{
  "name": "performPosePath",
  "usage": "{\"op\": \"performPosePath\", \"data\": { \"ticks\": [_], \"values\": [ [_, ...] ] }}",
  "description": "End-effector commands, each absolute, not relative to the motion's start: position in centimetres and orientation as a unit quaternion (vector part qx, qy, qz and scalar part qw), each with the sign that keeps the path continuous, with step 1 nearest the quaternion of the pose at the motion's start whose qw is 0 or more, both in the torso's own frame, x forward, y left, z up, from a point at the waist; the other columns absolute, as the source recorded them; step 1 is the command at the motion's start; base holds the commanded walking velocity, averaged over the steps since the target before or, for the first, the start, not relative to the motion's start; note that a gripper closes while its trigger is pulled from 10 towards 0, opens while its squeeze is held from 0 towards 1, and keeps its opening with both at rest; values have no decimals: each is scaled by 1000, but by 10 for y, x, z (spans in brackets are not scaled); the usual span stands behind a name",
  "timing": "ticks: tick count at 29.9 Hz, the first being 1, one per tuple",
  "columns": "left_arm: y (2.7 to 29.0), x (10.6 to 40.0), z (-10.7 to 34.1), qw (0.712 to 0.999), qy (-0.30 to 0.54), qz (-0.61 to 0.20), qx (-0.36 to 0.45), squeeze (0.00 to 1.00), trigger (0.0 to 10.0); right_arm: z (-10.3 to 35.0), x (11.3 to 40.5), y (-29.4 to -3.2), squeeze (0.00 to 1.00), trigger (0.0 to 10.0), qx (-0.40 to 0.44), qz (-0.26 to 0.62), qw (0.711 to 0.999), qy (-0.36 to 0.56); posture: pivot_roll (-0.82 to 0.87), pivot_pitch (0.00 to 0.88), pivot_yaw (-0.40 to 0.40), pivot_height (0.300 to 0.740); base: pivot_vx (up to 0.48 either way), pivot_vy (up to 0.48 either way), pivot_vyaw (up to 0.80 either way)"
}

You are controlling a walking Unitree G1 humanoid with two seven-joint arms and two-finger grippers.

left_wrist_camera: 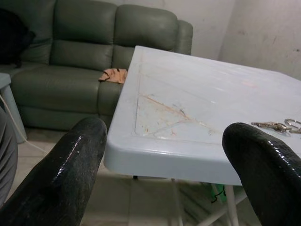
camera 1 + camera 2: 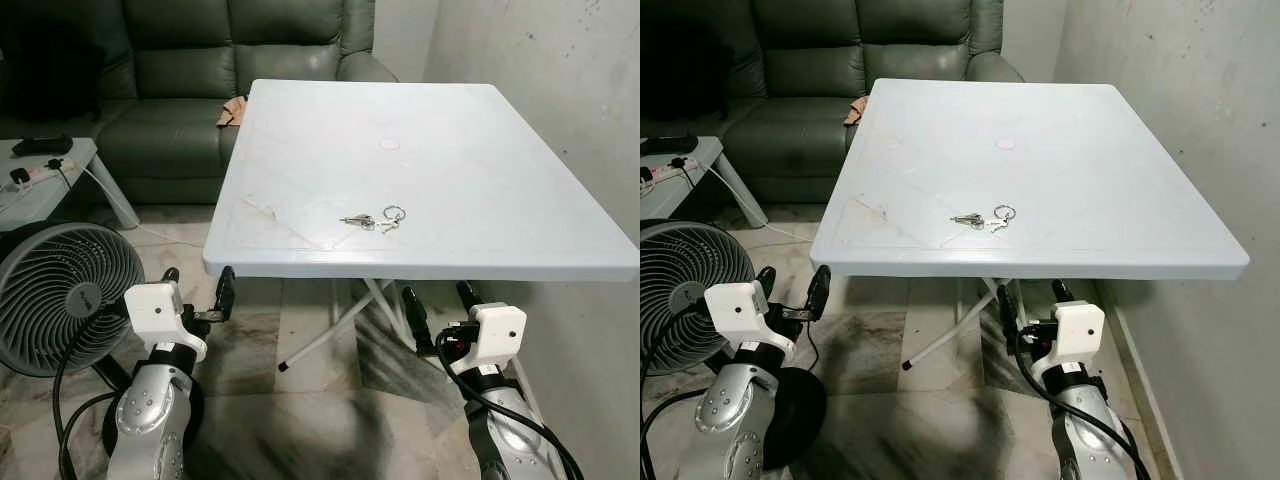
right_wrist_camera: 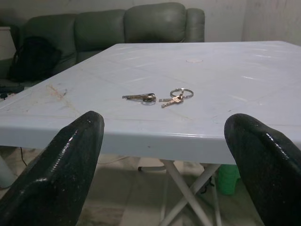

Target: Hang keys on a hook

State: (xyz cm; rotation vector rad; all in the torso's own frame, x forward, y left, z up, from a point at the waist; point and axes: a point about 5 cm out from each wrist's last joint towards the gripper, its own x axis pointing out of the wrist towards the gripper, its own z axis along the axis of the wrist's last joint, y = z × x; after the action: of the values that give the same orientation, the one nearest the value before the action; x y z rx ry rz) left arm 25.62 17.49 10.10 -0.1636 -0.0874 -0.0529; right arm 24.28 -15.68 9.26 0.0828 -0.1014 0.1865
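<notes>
A small bunch of keys (image 2: pixel 375 219) on a metal ring lies flat on the white plastic table (image 2: pixel 480 150), close to its front edge and a little left of the middle. Both grippers are in front of that edge, a little higher than the tabletop. My left gripper (image 2: pixel 198 285) is open by the table's front left corner, with nothing between its fingers. My right gripper (image 2: pixel 440 305) is open in front of the front edge, just right of the keys. In the right wrist view the keys (image 3: pixel 157 97) lie straight ahead between the two black fingers (image 3: pixel 66 169).
A green sofa (image 2: pixel 200 70) stands behind the table, with an orange cloth (image 2: pixel 233 112) on its seat. A grey floor fan (image 2: pixel 60 295) is at my left, beside a low side table (image 2: pixel 40 185) with a power strip. A bare wall (image 2: pixel 560 70) runs along the right.
</notes>
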Motion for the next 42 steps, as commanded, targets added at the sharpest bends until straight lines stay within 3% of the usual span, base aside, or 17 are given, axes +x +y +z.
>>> {"op": "performPosePath", "data": {
  "ticks": [1,10,42],
  "values": [
    [175,257,102,996,-40,-29,-77,0,10000,101,246,-154,0,10000,43,99,992,-63,-21,0,-5,732,0,0,0],
    [172,256,102,996,-34,-31,-80,0,10000,103,248,-152,0,10000,44,106,992,-61,-17,0,-11,732,112,0,0],
    [170,259,105,995,-33,-34,-83,0,10000,105,248,-146,0,10000,49,117,990,-58,-13,0,-10,732,309,0,0]
  ]
}}
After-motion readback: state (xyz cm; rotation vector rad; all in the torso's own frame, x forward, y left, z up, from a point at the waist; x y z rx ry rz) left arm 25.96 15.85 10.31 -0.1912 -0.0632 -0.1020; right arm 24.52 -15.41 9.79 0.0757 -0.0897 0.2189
